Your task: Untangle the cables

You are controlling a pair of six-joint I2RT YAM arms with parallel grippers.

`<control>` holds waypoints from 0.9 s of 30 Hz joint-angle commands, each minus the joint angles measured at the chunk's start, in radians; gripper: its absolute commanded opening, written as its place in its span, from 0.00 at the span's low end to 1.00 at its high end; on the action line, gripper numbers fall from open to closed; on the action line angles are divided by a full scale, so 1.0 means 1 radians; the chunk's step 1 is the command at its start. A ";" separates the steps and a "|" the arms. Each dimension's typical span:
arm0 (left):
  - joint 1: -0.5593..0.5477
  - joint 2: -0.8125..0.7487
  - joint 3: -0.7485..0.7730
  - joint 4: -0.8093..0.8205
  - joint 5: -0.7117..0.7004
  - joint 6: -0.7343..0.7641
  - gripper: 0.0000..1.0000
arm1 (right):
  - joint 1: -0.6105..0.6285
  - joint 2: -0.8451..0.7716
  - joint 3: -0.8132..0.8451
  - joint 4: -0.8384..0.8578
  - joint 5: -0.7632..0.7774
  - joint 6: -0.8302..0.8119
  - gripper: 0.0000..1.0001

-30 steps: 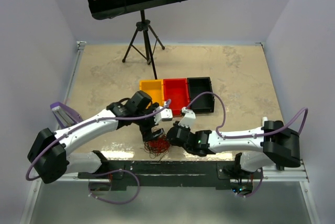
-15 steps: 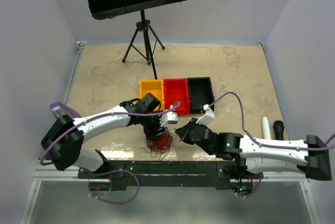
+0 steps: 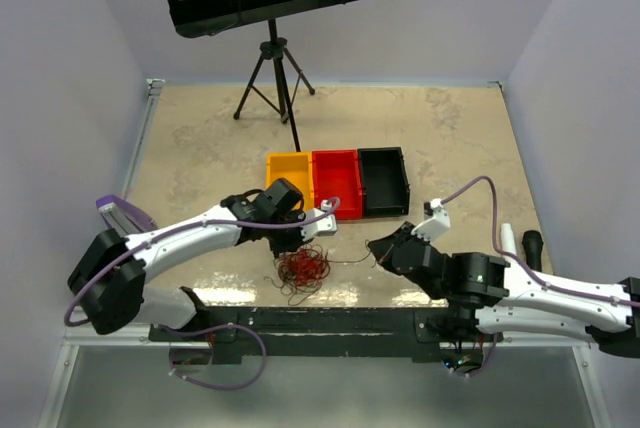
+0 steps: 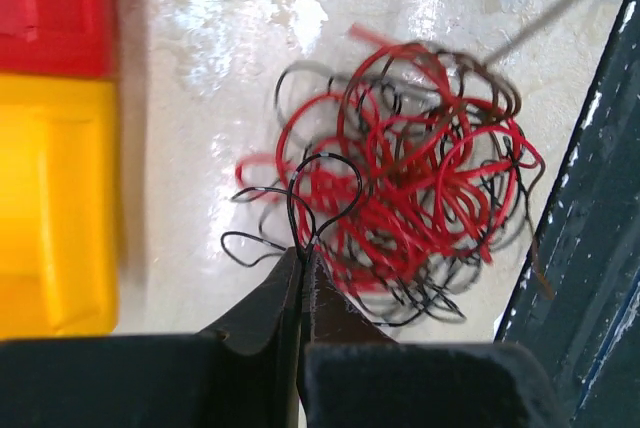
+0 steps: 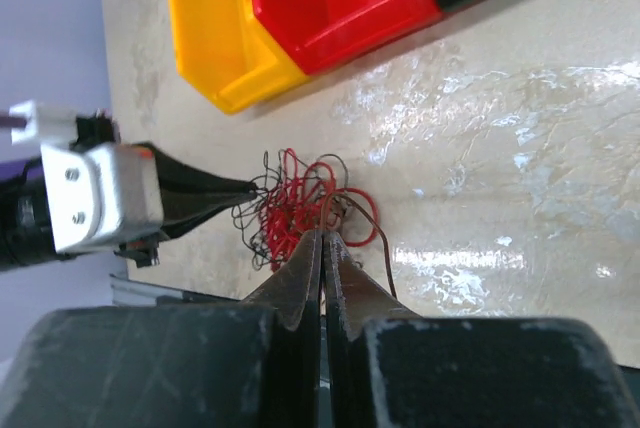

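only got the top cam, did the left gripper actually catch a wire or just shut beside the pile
Observer: It caught one. In the left wrist view the left gripper is shut on a black loop at the edge of the cables.
Operator: and the right, is it in the pile too
Observer: In the right wrist view the right gripper is shut, its tips up and to the right of the tangle. Wires meet the tips, but I cannot tell which strand is pinched.
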 commanded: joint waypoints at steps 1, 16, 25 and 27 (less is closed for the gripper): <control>-0.001 -0.127 -0.023 -0.057 -0.068 0.057 0.00 | 0.000 -0.052 0.107 -0.219 0.143 0.141 0.00; 0.053 -0.339 -0.133 -0.129 -0.278 0.147 0.00 | -0.001 0.002 0.462 -0.449 0.383 0.138 0.00; 0.198 -0.492 -0.181 -0.206 -0.450 0.242 0.00 | -0.003 -0.050 0.653 -0.439 0.502 -0.027 0.00; 0.203 -0.509 -0.192 -0.224 -0.458 0.241 0.00 | -0.003 -0.044 0.704 -0.443 0.523 -0.073 0.00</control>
